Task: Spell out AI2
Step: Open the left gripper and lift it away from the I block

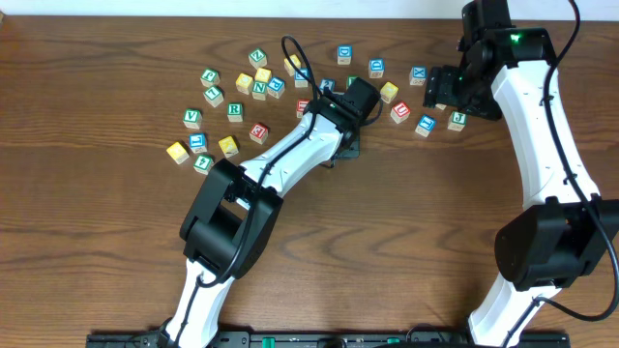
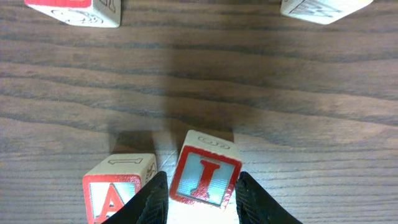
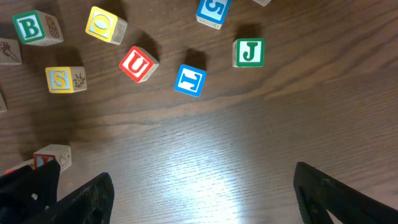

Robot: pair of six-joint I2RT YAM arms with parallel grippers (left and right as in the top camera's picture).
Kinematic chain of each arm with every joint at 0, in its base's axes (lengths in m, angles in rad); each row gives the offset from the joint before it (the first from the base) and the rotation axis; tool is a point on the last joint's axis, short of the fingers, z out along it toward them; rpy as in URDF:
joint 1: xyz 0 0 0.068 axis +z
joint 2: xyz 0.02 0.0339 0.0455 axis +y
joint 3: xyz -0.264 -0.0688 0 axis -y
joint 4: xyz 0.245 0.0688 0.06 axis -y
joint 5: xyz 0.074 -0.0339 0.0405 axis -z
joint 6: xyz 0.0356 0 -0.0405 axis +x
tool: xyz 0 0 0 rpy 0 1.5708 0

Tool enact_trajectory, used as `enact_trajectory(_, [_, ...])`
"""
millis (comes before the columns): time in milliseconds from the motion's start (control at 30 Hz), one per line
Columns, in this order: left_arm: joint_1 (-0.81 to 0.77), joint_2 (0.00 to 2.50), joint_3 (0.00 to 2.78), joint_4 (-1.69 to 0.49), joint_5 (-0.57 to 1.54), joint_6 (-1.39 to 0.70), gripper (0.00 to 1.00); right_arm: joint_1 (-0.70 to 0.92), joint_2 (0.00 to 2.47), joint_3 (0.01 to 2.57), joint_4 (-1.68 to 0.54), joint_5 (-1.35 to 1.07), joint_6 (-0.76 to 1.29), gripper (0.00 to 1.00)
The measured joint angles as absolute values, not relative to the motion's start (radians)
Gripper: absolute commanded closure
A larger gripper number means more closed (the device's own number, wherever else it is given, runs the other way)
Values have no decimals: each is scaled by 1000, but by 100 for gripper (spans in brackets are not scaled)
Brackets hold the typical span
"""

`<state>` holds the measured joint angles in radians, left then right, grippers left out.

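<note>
In the left wrist view my left gripper (image 2: 199,196) has its two black fingers on either side of the red "I" cube (image 2: 205,168), which sits slightly tilted between them. The red "A" cube (image 2: 115,186) stands on the table just left of it, touching the left finger's outer side. In the overhead view the left gripper (image 1: 338,143) hides both cubes. My right gripper (image 3: 202,186) is open and empty over bare wood, and it also shows in the overhead view (image 1: 440,89). A blue cube (image 3: 213,9) shows a digit cut by the frame edge; I cannot tell if it is the "2".
Loose letter cubes are scattered across the far middle of the table (image 1: 97,242). A red "U" (image 3: 138,63), a blue cube (image 3: 189,81), a green "J" (image 3: 249,53), a yellow "S" (image 3: 65,79) and a green "B" (image 3: 37,28) lie ahead of the right gripper. Another cluster (image 1: 218,116) lies left of the left arm.
</note>
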<state>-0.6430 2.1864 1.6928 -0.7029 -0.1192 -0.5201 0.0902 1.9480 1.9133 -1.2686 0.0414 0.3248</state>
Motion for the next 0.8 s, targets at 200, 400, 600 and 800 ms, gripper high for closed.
enact_trajectory(200, [-632,2183,1696,-715,-119,-474,64,90,1948,1913,-1267,42,320,1])
enact_trajectory(400, [-570,2079,1699,-802,-115,-440,64,90,1948,1913,-1234,-6,303,1])
enact_trajectory(600, [-389,1779,1725,-924,-106,-392,64,114,1948,1914,-1161,-118,247,1])
enact_trajectory(800, [-202,1615,1738,-972,-107,-383,63,196,1977,2004,-1124,-183,250,1])
